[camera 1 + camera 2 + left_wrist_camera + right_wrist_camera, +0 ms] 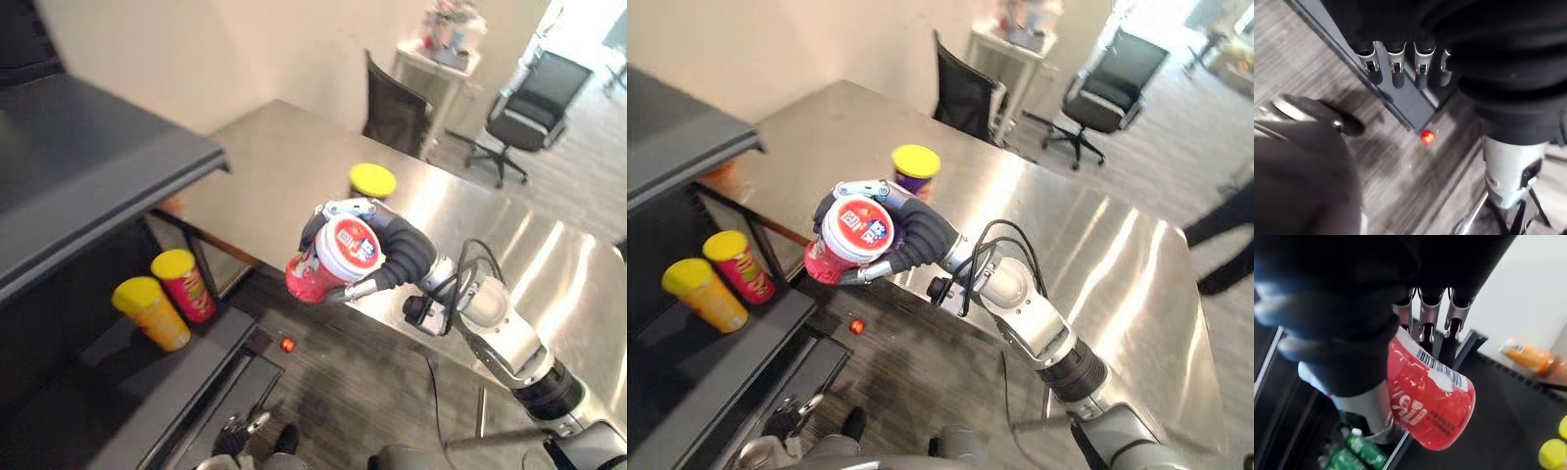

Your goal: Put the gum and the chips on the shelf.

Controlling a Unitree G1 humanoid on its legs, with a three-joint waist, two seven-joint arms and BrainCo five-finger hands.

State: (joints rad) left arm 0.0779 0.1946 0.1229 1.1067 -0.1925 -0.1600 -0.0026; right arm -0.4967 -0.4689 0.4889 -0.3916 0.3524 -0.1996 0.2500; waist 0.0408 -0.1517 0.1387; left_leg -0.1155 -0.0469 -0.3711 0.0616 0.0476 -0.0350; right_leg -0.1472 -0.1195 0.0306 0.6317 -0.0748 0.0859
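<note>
My right hand (402,250) is shut on a red gum tub (328,259) with a white lid, holding it tilted in the air over the gap between the steel table (549,264) and the black shelf (118,392). In the right wrist view the gum tub (1432,406) points toward the shelf. A chips can (372,181) with a yellow lid stands on the table just behind the hand. Two more cans stand on the shelf board, a yellow one (152,311) and a red one (184,284). My left hand (1396,63) hangs low by the shelf's foot with straight fingers, holding nothing.
A small red thing (287,344) lies on the floor under the tub. A black chair (397,113) stands behind the table, an office chair (529,103) farther back. An orange bottle (1528,357) lies on the table's far corner by the shelf. A person's legs (1225,230) show at the right.
</note>
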